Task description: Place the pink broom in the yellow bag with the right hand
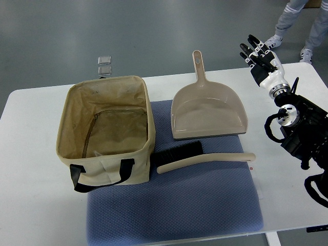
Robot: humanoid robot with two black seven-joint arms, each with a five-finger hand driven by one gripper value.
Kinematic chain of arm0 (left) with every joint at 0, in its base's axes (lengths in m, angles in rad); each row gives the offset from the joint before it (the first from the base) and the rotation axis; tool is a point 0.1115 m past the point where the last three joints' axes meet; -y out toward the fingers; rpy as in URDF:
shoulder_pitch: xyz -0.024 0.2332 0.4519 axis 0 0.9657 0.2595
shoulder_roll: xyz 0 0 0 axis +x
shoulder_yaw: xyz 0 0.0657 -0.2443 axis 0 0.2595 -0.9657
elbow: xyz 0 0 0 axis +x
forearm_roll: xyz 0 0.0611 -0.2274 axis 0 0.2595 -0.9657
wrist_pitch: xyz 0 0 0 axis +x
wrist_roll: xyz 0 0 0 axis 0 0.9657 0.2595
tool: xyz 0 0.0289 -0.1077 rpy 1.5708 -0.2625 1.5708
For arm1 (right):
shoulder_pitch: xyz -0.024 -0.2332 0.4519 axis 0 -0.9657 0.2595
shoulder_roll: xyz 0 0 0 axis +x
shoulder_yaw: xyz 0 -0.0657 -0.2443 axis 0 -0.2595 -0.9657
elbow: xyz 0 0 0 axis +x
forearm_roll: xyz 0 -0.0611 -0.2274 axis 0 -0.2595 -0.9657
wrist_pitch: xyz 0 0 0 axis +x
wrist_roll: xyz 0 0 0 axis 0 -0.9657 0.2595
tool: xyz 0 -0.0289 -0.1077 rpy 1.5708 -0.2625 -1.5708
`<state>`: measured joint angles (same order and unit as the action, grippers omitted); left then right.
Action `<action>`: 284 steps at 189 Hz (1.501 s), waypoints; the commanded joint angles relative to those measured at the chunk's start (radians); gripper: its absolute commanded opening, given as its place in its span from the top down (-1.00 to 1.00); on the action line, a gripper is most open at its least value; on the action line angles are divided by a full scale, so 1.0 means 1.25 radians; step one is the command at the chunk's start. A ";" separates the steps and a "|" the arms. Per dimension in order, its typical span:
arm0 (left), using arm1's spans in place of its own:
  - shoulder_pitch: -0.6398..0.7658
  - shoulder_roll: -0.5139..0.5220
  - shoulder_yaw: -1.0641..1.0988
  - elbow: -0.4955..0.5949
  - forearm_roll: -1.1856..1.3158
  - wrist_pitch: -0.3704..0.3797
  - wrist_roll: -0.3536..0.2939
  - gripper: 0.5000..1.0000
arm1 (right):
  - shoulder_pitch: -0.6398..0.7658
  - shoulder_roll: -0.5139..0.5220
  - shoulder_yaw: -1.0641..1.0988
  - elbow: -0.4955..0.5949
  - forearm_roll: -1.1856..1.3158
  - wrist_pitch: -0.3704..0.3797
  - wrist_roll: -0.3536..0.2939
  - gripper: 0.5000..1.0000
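The broom (205,159) lies on the blue mat, its pale pinkish handle pointing right and its black bristles (177,152) resting against the bag's near right corner. The yellowish canvas bag (138,169) with black handles stands open on the left, and I see nothing inside it. My right hand (259,53) hovers above the table's far right, fingers spread and holding nothing, well apart from the broom. The left arm does not show.
A matching pinkish dustpan (207,110) lies behind the broom, handle pointing away. The blue mat (174,205) covers the middle of the white table (31,154). A person's legs and shoes (294,20) stand at the far right corner. Small clear objects (105,65) lie on the floor.
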<state>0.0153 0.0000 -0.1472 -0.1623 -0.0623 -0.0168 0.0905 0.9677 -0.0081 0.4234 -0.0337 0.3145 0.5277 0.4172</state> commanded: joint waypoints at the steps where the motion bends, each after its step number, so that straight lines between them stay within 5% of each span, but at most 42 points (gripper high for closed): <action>1: 0.000 0.000 0.000 0.001 0.001 0.000 0.000 -1.00 | 0.000 0.002 0.000 0.000 0.000 0.000 0.000 -0.72; 183: -0.002 0.000 0.001 0.000 0.001 0.000 0.000 -1.00 | 0.012 -0.013 -0.012 0.002 -0.004 -0.039 -0.001 -0.72; 243: -0.004 0.000 0.001 0.000 0.001 0.000 -0.001 -1.00 | 0.003 -0.143 -0.053 0.209 -0.033 -0.120 0.010 -0.72; 284: -0.004 0.000 0.001 0.000 0.001 0.000 0.000 -1.00 | 0.019 -0.241 -0.104 0.328 -0.302 -0.180 0.026 -0.72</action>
<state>0.0115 0.0000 -0.1456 -0.1625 -0.0615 -0.0169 0.0903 0.9815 -0.2552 0.3038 0.3129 0.1231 0.3273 0.4426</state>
